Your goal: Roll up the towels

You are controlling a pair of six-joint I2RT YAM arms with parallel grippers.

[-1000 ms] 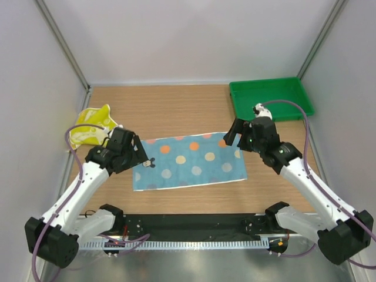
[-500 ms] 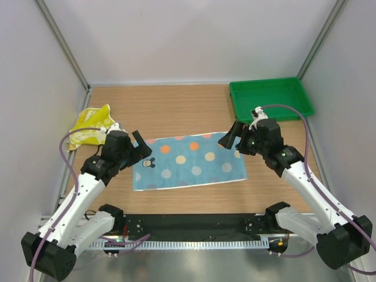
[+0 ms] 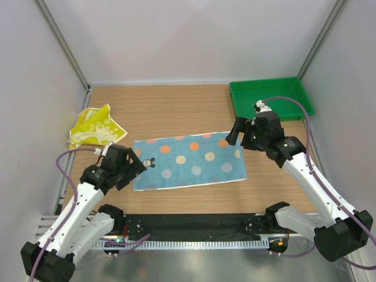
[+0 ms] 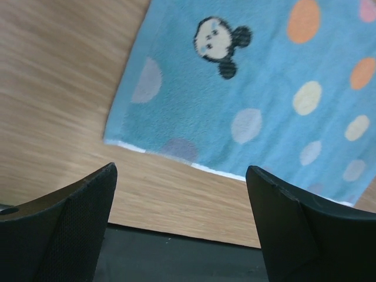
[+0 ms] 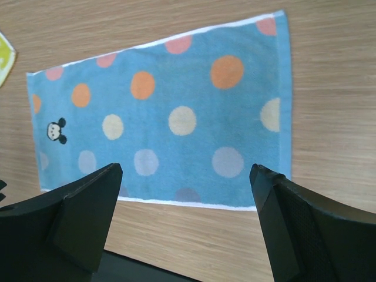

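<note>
Towels lie apart on the desk (image 3: 176,111), blue dotted towel (image 3: 189,161) flat toward the near edge, yellow towel (image 3: 94,128) crumpled at the left edge; both arms' jaws gape empty, and this soft, light cloth likely wants pinching at a short-edge corner.

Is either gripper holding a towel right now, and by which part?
Nothing is held. The left gripper and right gripper are both open and empty; the blue towel lies flat on the table.

Blue towel (image 3: 191,160) — orange, pale dots
</note>
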